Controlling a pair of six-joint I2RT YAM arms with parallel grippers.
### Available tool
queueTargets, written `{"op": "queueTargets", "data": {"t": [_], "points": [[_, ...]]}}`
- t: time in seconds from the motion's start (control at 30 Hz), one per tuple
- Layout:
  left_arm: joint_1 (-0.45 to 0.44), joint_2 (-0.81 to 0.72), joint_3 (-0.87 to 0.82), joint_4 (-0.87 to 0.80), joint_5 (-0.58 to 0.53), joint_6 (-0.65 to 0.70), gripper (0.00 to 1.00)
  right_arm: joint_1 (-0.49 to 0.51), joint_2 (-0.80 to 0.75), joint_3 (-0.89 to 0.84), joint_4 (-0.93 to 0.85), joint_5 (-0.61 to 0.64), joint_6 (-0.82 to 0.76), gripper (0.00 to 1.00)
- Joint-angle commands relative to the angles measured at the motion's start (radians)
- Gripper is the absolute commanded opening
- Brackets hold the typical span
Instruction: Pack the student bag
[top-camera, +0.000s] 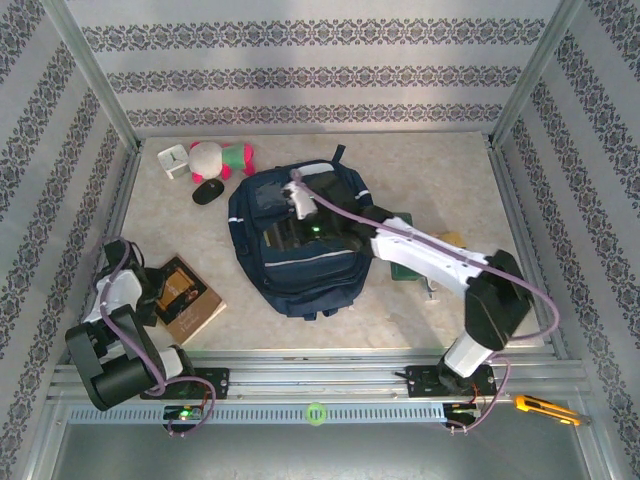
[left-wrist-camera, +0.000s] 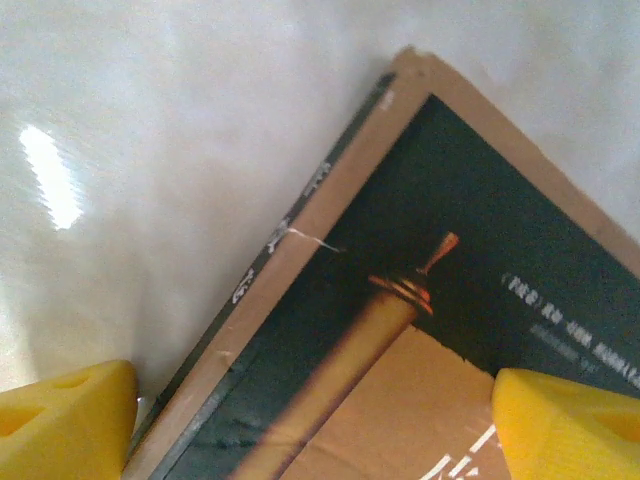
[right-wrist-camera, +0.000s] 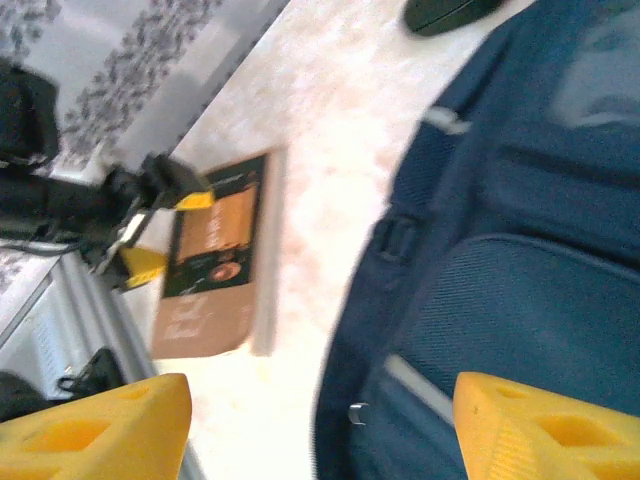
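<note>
On your left gripper (left-wrist-camera: 315, 425) the fingers stand spread, the book (left-wrist-camera: 470, 300) between them, ungripped. Your right gripper (right-wrist-camera: 320, 430) is spread too, the bag (right-wrist-camera: 520, 260) just beneath its fingers. Little looks packed: book, toy (top-camera: 222, 157) and mouse (top-camera: 208, 191) lie outside.

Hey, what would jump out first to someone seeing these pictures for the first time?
The big navy backpack lies in the middle of the table, with the right gripper hovering open over it. Next comes the brown book near the left front edge, with the left gripper open just above its corner. A pink and white plush toy lies at the far left.
</note>
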Motion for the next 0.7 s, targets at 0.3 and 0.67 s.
{"op": "queueTargets", "data": {"t": [0.3, 0.67], "points": [[-0.116, -0.136, -0.044, -0.026, 0.212, 0.090, 0.88, 0.155, 0.525, 0.507, -0.186, -0.071, 0.073, 0.65], [-0.118, -0.169, -0.068, -0.031, 0.230, 0.116, 0.82, 0.164, 0.849, 0.869, -0.423, 0.021, 0.001, 0.58]]}}
